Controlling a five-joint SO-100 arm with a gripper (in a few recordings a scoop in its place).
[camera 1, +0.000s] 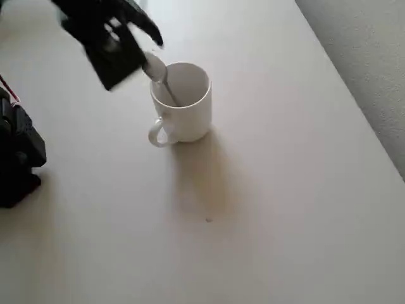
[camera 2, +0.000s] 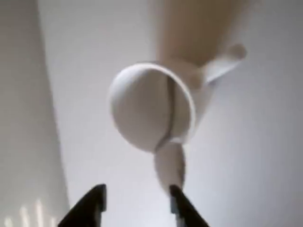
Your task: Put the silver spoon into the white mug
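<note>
The white mug (camera 1: 188,119) stands upright on the table, its loop handle toward the lower left in the overhead view. The silver spoon (camera 1: 162,80) leans inside it, its thin handle down in the mug and its oval bowl sticking out over the upper-left rim. In the wrist view the spoon's bowl (camera 2: 169,163) hangs over the rim of the mug (camera 2: 137,106), just above my right fingertip. My black gripper (camera 1: 145,54) hovers up and to the left of the mug, right beside the spoon's bowl. In the wrist view the gripper (camera 2: 137,201) is open, with nothing between its fingers.
The pale table (camera 1: 253,209) spreads below and right of the mug. Its right edge runs diagonally, with grey floor (camera 1: 370,57) beyond. The arm's black base (camera 1: 19,155) sits at the left edge.
</note>
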